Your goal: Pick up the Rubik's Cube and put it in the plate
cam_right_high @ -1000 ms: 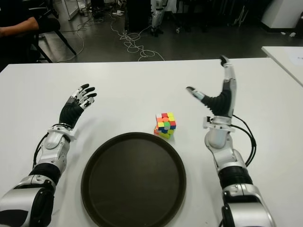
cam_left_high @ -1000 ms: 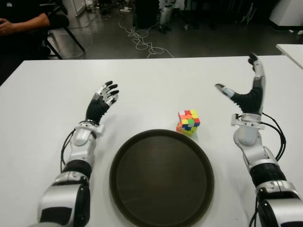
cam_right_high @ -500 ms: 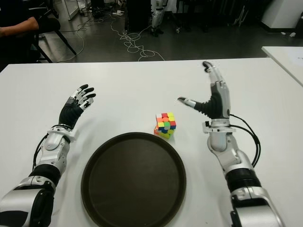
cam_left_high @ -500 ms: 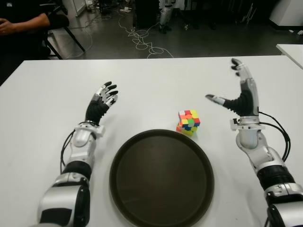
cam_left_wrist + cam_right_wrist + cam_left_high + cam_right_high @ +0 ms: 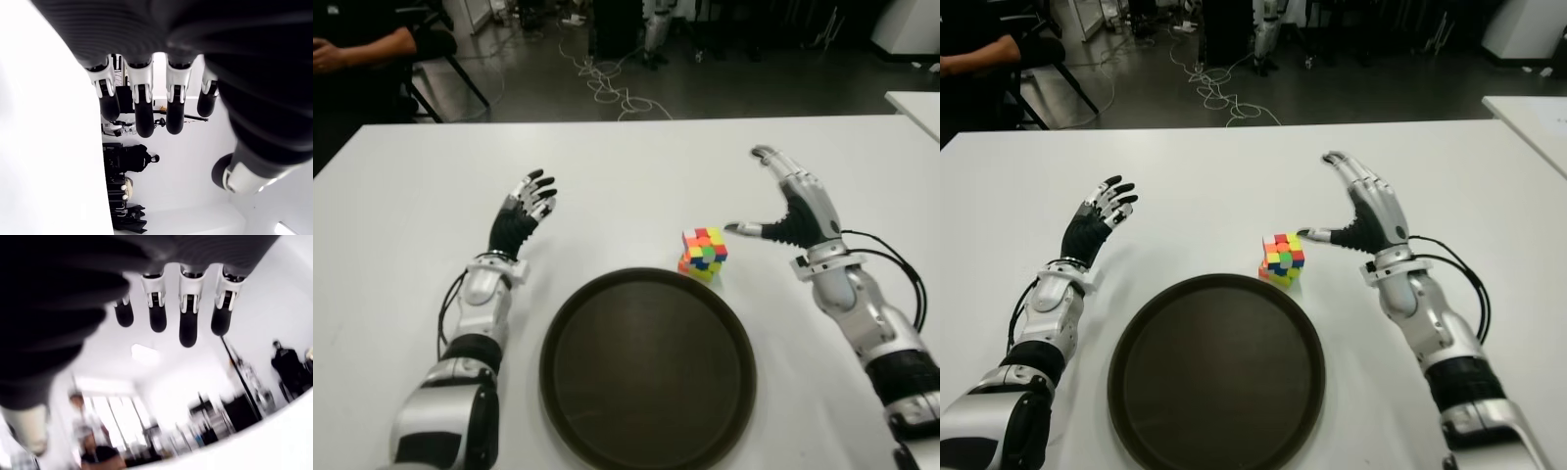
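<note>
One hand [image 5: 791, 208] now nearer cube [image 5: 703, 253].

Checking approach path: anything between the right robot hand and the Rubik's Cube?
Nothing: both eye views show only bare table between the open right robot hand and the Rubik's Cube.

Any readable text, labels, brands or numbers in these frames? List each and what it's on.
None readable.
Cube: plain coloured stickers, no logo or print.
Plate: bare dark surface, no marking.
Table: blank white.
Right hand and left hand: no legible labels in any view.
Background gear: too far off and blurred to read anything.
</note>
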Controlling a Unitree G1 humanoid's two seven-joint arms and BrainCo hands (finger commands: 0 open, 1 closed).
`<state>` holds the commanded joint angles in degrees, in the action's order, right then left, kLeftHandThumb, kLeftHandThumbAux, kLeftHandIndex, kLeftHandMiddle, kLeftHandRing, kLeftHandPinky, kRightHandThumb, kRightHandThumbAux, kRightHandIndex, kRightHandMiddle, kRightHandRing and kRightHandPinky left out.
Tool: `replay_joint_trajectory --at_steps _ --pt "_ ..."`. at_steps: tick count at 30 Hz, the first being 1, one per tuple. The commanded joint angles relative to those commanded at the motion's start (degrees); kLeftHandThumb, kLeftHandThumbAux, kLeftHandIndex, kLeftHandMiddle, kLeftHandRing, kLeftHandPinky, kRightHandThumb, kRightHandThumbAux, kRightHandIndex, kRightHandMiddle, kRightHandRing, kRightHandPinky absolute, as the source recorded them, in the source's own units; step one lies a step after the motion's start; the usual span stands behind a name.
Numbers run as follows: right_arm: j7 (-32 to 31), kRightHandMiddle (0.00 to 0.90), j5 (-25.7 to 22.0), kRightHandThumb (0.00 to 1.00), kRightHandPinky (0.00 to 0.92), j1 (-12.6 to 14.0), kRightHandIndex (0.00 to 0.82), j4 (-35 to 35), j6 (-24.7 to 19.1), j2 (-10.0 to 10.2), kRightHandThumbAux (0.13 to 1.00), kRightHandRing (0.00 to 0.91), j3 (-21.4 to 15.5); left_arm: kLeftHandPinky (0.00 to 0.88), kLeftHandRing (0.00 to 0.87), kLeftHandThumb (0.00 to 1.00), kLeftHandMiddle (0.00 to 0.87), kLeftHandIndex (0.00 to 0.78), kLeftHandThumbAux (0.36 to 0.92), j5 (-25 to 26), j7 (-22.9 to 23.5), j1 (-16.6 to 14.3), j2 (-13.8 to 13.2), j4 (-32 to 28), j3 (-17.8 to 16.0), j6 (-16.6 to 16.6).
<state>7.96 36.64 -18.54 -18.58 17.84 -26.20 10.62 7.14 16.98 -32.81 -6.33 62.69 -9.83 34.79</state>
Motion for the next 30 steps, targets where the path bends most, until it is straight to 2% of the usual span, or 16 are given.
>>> replay_joint_trajectory --at_steps 5,15,30 --pt "-6.9 0.163 0.74 0.0 0.128 1.23 0.099 5.26 -5.24 -1.3 0.594 0.164 1.06 0.114 0.145 0.031 0.17 0.103 0.649 -0.15 0.06 0.04 -0.02 0.03 0.11 0.52" --pt "-13.95 0.159 1.73 0.0 0.101 2.88 0.092 11.86 -11.33 -2.09 0.603 0.154 1.53 0.119 0.154 0.028 0.182 0.112 0.641 -0.34 -0.09 0.06 -0.07 -0.09 0.31 0.24" --pt "-23.59 0.186 1.85 0.0 0.19 2.88 0.113 17.83 -14.21 -4.61 0.626 0.2 3.2 0.115 0.154 0.032 0.184 0.117 0.674 -0.82 -1.12 -0.12 0.11 -0.05 0.51 0.06"
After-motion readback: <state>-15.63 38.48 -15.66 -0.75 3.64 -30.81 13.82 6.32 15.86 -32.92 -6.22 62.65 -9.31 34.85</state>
